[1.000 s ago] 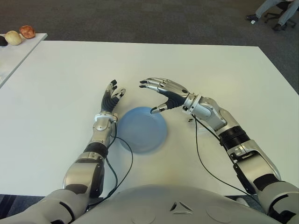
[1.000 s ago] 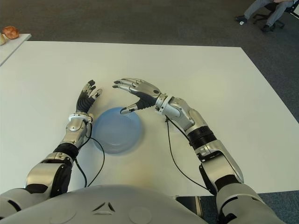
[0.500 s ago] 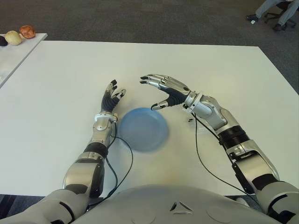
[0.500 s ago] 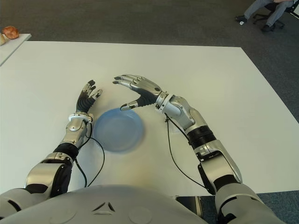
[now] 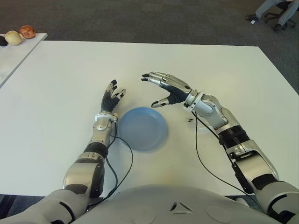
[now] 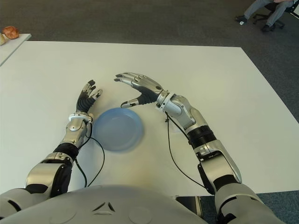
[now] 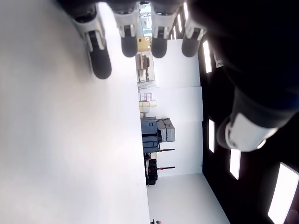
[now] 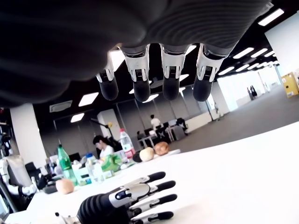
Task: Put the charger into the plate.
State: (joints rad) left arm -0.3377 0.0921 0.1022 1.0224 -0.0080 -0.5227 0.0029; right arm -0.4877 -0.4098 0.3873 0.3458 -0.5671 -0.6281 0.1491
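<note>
- On the white table [image 5: 56, 84] sits a blue plate [image 5: 142, 128], and nothing is in it.
- The charger lies on the table right of the plate, partly hidden by the right forearm.
- Just past the plate's far edge, the right hand [image 5: 169, 90] hangs with fingers spread, holding nothing.
- Beside the plate, the left hand [image 5: 111, 99] is spread and empty too.
- It looks like the whole job is still to do.

Plate [image 5: 142, 128] on table [image 5: 56, 93], btwn hands: left hand [image 5: 111, 99] fingers just left, right hand [image 5: 167, 88] fingers above far rim.
</note>
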